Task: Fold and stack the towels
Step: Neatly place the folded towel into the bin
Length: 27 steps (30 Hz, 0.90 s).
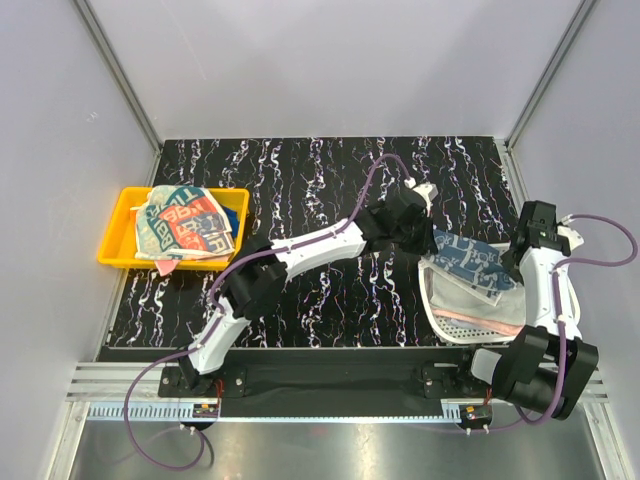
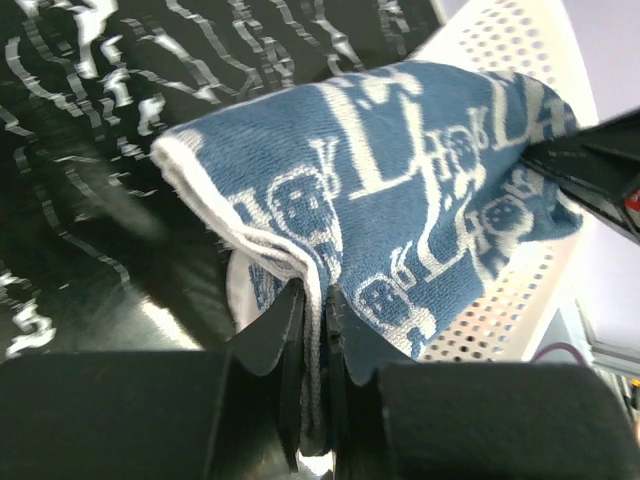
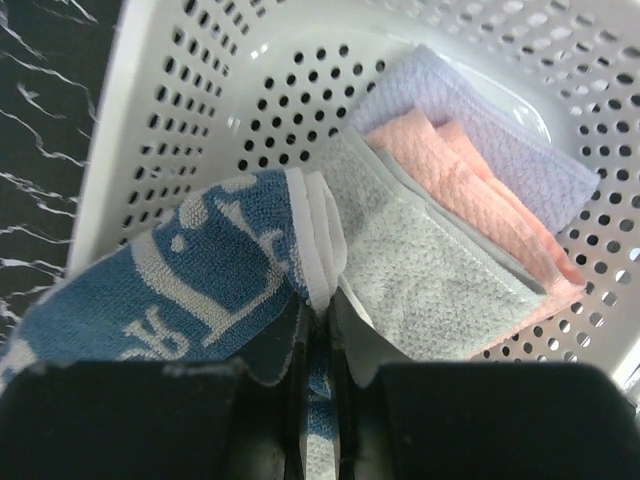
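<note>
Left end effector (image 2: 315, 300): closed on the white hem of blue patterned towel (image 2: 400, 200). Right end effector (image 3: 318, 305): pinching another edge of the same towel. Towel: held between both, over white mesh basket (image 3: 170, 110), right side of desk (image 1: 320, 180). Step, judged: placing in the basket. Next move: probably releasing it onto the basket. Folded towels (image 1: 185, 225): in white basket, right.

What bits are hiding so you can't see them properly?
- Top view: the blue towel covers the upper part of the white basket, so the pale towels inside show only in part.
- Top view: the printed towel hides most of what lies under it in the yellow tray; its red letters are too small to read.
- Wrist views: the left end effector and right end effector each swallow the blue towel's pinched edge.
</note>
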### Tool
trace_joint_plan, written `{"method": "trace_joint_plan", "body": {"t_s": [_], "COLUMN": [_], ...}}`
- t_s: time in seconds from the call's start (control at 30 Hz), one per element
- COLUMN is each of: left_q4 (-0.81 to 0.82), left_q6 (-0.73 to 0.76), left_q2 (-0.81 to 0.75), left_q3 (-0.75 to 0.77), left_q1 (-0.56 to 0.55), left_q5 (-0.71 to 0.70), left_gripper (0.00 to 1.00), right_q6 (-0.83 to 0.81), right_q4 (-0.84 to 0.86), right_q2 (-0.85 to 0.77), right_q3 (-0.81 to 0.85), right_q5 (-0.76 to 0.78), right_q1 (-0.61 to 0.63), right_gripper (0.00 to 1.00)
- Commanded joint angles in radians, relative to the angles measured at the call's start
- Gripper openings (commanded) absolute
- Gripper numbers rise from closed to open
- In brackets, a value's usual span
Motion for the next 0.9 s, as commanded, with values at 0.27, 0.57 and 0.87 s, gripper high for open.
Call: {"method": "trace_joint_plan", "body": {"t_s": [0.27,0.57,0.87], "left_q4": [-0.053,-0.093,-0.09], "left_q6": [0.033,0.077,0.085], "left_q2": [-0.029,0.004,0.013], "left_q3": [0.023,0.074,0.064], "left_q1": [0.014,0.028,0.027], "left_q5": [-0.09,-0.066,-0.058], "left_gripper": [0.0,0.03,0.19], "right_q6": [-0.003,0.024,-0.005], "right_q4": [0.04,0.071,0.091], "right_q2": [0.025,-0.004,-0.056], "right_q3": [-0.025,-0.088,-0.095], "right_q5": [-0.012,-0.078,-0.099], "right_q1": [-0.01,-0.008,-0.008], "right_gripper": [0.0,0.06,0.6]}}
